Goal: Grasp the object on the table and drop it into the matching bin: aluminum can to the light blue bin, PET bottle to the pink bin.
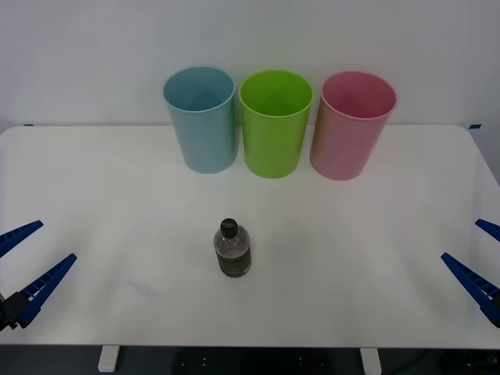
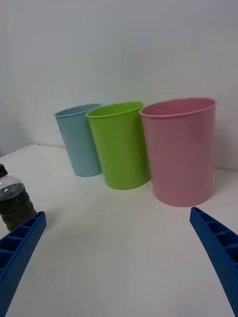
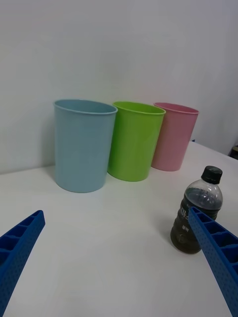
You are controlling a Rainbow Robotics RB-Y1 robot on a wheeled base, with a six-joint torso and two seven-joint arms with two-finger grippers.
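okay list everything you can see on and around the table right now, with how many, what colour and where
PET bottle: one, clear with black cap and dark label band, standing upright near the middle of the table, in front of the bins.
light blue bin: one, pale blue, left end of the row at the back of the table.
green bin: one, lime green, middle of the row.
pink bin: one, pink, right end of the row.
table: one, white, with rounded corners, against a white wall.
left gripper: one, blue ribbed fingers, open, at the table's left edge.
right gripper: one, blue ribbed fingers, open, at the table's right edge.
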